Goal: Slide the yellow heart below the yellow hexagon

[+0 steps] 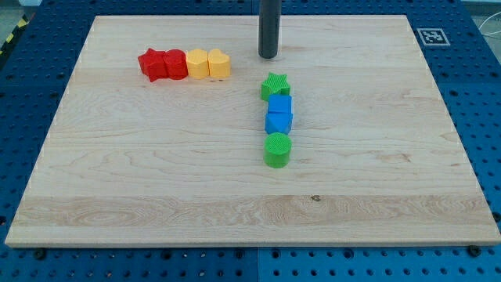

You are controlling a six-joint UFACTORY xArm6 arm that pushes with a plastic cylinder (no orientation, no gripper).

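The yellow heart (220,64) sits at the right end of a row near the view's top left, touching the yellow hexagon (198,63) on its left. My tip (268,56) is a dark rod end standing on the board to the right of the yellow heart, a short gap away, and just above the green star (275,85). It touches no block.
Left of the yellow hexagon are two red blocks (174,64), the leftmost star-shaped (153,64). Below the green star run two blue blocks (279,105) (279,121) and a green cylinder (277,150) in a column. The wooden board (117,180) lies on a blue pegboard table.
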